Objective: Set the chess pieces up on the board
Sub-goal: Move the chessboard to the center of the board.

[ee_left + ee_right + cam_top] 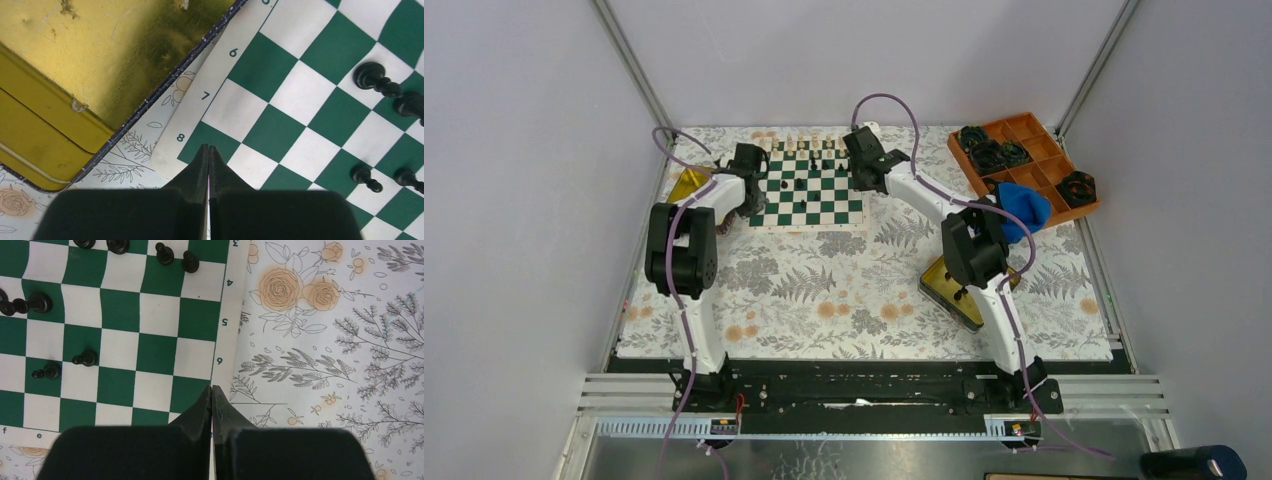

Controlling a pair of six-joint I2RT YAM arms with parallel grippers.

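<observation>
Table (824,290) is covered with a floral cloth, and both arms are bolted at its near edge.

Chess board (809,195) is laid flat at the far centre of the table, between the two grippers.

Orange compartment tray (1030,128) is set at the far right. Black rings (987,152) are held in several of its compartments, and a blue cloth (1024,205) is draped at its near edge.

One gold tin (100,60) is placed just off the board's left side. Its dark rim meets the board's white border past the 6 label; over or under cannot be told. A second gold tin (949,292) is partly hidden under the right arm, well apart from the board.

Left gripper (208,152): jaws are pressed together and nothing is pinched. The tip is held over the green corner square beside the 8 label.

Right gripper (211,392): jaws are pressed together and nothing is pinched. The tip is held over the white border at the board's right side, just past the 6 label.

Cream chess pieces (796,147) are lined up along the board's far edge. Black chess pieces (85,358) are scattered over inner squares, some in pairs, with no row formed.
</observation>
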